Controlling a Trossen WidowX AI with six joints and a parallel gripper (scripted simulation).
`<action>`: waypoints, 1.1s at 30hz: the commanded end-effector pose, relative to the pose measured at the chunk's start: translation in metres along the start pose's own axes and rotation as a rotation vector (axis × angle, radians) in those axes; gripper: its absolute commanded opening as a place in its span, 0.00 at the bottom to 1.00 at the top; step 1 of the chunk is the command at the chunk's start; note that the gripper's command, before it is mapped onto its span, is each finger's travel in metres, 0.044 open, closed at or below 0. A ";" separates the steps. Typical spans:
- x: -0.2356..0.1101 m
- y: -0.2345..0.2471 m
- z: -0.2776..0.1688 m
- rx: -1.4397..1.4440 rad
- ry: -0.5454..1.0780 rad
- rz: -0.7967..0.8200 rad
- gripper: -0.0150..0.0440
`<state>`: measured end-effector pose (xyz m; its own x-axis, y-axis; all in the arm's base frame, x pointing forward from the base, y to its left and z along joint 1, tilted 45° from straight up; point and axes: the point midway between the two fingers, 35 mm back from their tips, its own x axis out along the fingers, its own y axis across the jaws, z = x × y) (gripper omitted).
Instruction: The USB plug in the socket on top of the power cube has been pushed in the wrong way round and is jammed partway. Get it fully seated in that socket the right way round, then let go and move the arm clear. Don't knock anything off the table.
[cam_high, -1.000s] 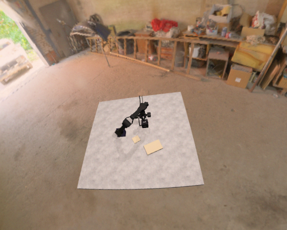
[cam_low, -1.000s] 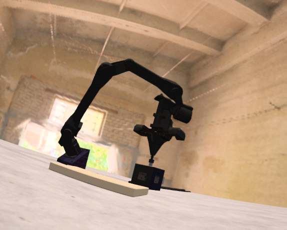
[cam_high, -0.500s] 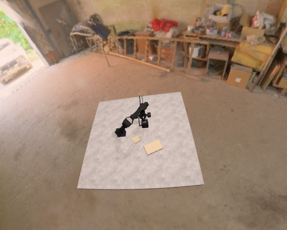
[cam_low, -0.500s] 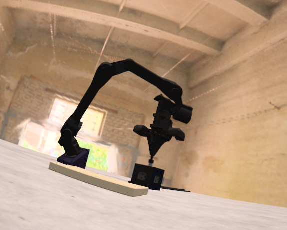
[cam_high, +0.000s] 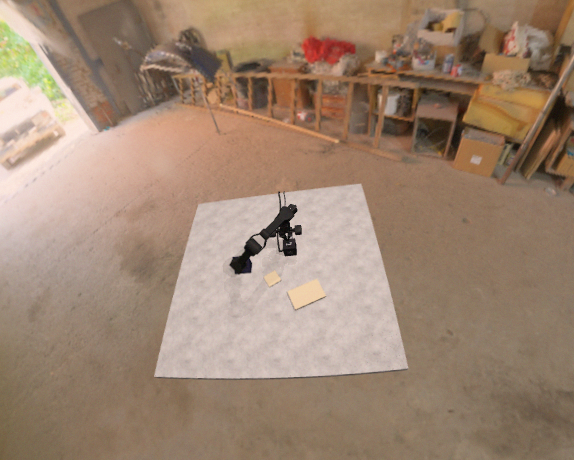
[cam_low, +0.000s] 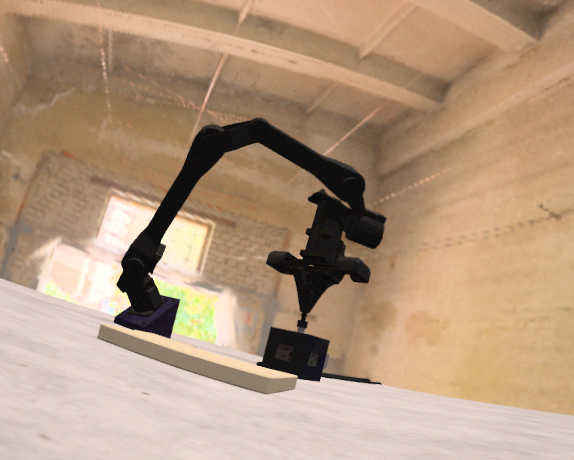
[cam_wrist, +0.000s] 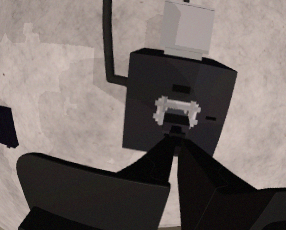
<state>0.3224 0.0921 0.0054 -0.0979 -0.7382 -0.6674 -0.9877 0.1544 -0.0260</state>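
Observation:
A black power cube (cam_high: 290, 247) (cam_low: 296, 352) (cam_wrist: 177, 105) stands on the mottled grey table (cam_high: 325, 325), with a socket on its top. My gripper (cam_low: 303, 317) (cam_wrist: 175, 145) points straight down over the cube and is shut on the small USB plug (cam_low: 302, 324) (cam_wrist: 177, 110). The plug shows as a pale piece at the fingertips, right at the top socket. In the low side view its lower end meets the cube's top. I cannot tell how deep it sits.
A grey block (cam_wrist: 188, 29) with a black cable (cam_wrist: 108, 28) lies behind the cube. Two flat tan boards (cam_high: 306, 293) (cam_high: 272, 278) (cam_low: 200, 360) lie in front of the cube and the arm's base (cam_high: 241, 264) (cam_low: 148, 315).

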 end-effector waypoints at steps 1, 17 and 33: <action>0.001 -0.001 0.000 -0.004 0.003 -0.006 0.25; 0.003 -0.001 0.000 -0.004 0.003 -0.006 0.25; 0.005 -0.001 0.000 -0.004 0.003 -0.006 0.25</action>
<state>0.3221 0.0894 0.0026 -0.0978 -0.7383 -0.6673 -0.9877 0.1544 -0.0261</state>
